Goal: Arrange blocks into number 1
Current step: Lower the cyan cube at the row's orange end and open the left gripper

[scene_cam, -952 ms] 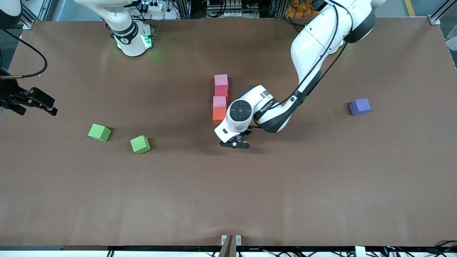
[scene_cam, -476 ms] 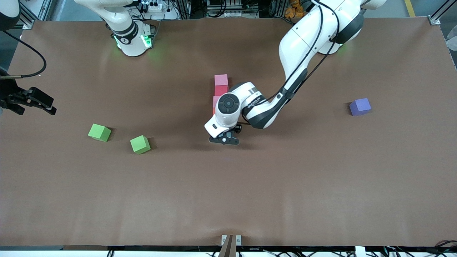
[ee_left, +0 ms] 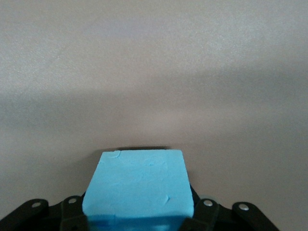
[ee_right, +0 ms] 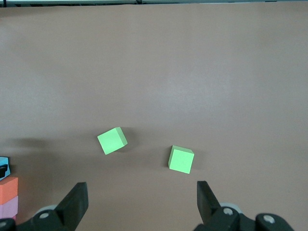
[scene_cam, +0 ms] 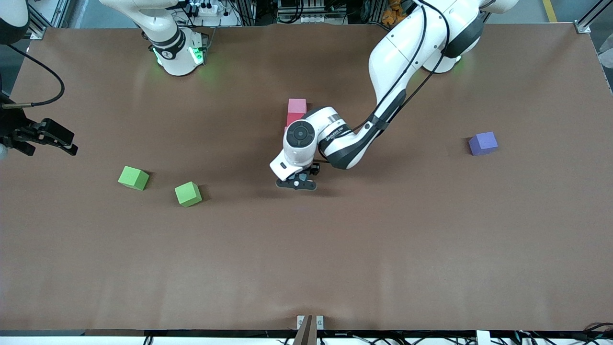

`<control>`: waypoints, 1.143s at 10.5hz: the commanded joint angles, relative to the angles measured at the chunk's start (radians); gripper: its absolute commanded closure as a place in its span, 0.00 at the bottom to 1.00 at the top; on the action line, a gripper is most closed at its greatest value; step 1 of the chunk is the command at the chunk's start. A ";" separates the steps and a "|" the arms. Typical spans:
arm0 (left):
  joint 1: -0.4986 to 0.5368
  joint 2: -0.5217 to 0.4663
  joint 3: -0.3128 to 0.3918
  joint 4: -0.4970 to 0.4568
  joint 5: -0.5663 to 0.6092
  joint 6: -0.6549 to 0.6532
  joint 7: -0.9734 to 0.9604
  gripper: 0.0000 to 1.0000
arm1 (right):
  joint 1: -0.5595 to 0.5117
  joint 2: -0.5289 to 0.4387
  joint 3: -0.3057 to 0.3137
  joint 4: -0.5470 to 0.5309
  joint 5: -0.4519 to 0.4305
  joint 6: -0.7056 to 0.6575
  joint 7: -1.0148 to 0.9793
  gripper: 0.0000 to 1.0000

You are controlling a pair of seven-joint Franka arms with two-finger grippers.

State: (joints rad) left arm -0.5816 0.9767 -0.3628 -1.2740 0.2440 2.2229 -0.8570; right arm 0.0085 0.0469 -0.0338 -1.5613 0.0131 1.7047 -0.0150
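A light pink block [scene_cam: 297, 105] and a crimson red block [scene_cam: 292, 118] form the farther end of a column at mid-table. In the front view the left wrist hides the rest of that column. The right wrist view catches the orange block [ee_right: 8, 186] and the second pink block [ee_right: 8, 207] at its edge. My left gripper [scene_cam: 297, 184] hangs low over the table just past the column's nearer end. It is shut on the light blue block [ee_left: 138, 185], which the hand hides in the front view. My right gripper [scene_cam: 48, 139] waits open above the table's edge at the right arm's end.
Two green cubes [scene_cam: 133, 178] [scene_cam: 188, 194] lie toward the right arm's end, and show as green cubes [ee_right: 111, 140] [ee_right: 181, 159] in the right wrist view. A purple cube [scene_cam: 483, 143] sits toward the left arm's end. The table [scene_cam: 306, 258] is brown.
My left gripper has carried the light blue block toward the right arm's end, up to the column's nearer end. Its wrist now covers the orange and second pink blocks. The right arm stayed put.
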 commanded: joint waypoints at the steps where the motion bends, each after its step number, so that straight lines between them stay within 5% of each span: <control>1: -0.011 0.017 0.034 0.033 -0.023 0.004 -0.010 1.00 | -0.010 0.011 0.009 0.027 -0.015 -0.017 -0.013 0.00; 12: -0.055 0.025 0.073 0.035 -0.023 0.100 -0.056 1.00 | -0.025 0.014 0.009 0.026 -0.013 -0.016 -0.016 0.00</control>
State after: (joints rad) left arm -0.6119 0.9838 -0.3096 -1.2644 0.2424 2.3148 -0.8898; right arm 0.0051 0.0495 -0.0364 -1.5612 0.0128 1.7046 -0.0150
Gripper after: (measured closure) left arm 0.379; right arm 0.000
